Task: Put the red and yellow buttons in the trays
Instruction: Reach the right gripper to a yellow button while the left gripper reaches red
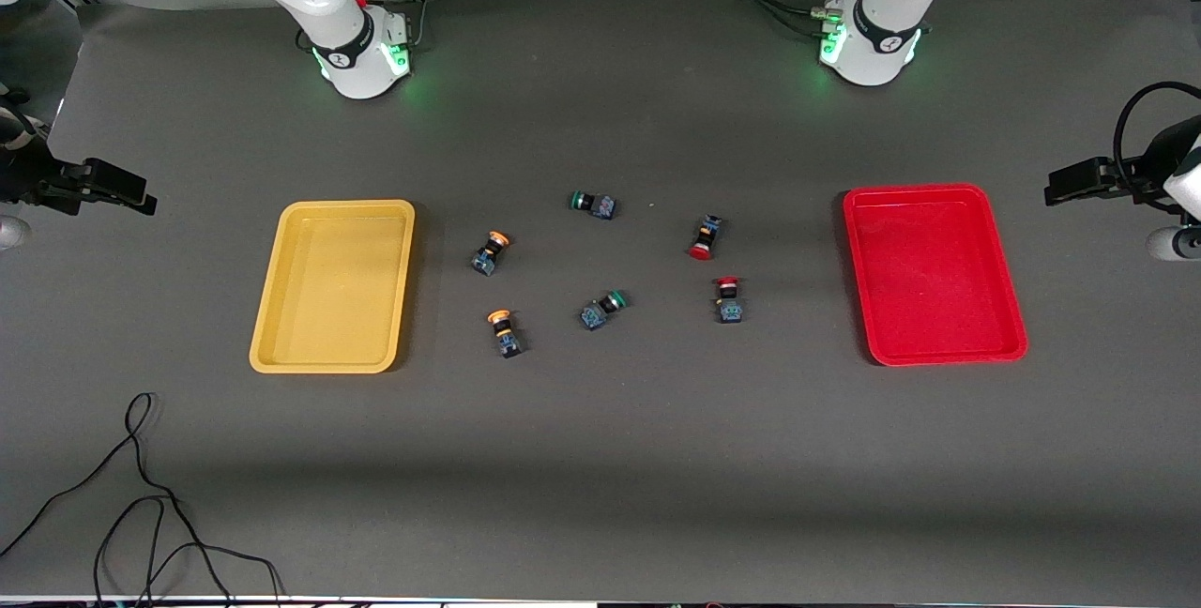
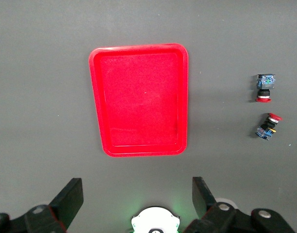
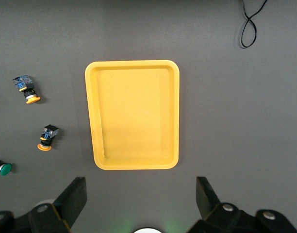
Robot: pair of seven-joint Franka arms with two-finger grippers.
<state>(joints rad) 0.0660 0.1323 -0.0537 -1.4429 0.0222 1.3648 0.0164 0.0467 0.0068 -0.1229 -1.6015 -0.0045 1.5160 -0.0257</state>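
Two yellow-capped buttons (image 1: 490,253) (image 1: 505,331) lie beside the yellow tray (image 1: 333,284). Two red-capped buttons (image 1: 705,237) (image 1: 728,298) lie beside the red tray (image 1: 932,272). Both trays hold nothing. My right gripper (image 1: 131,195) is open and empty, high over the right arm's end of the table. In its wrist view (image 3: 140,184) the yellow tray (image 3: 134,114) and the yellow buttons (image 3: 26,90) (image 3: 46,138) show. My left gripper (image 1: 1065,188) is open and empty, high over the left arm's end. In its wrist view (image 2: 136,187) the red tray (image 2: 139,99) and the red buttons (image 2: 264,89) (image 2: 267,127) show.
Two green-capped buttons (image 1: 593,204) (image 1: 601,310) lie in the middle of the table between the yellow and red ones. One also shows in the right wrist view (image 3: 2,167). A black cable (image 1: 141,495) trails over the table near the front camera, at the right arm's end.
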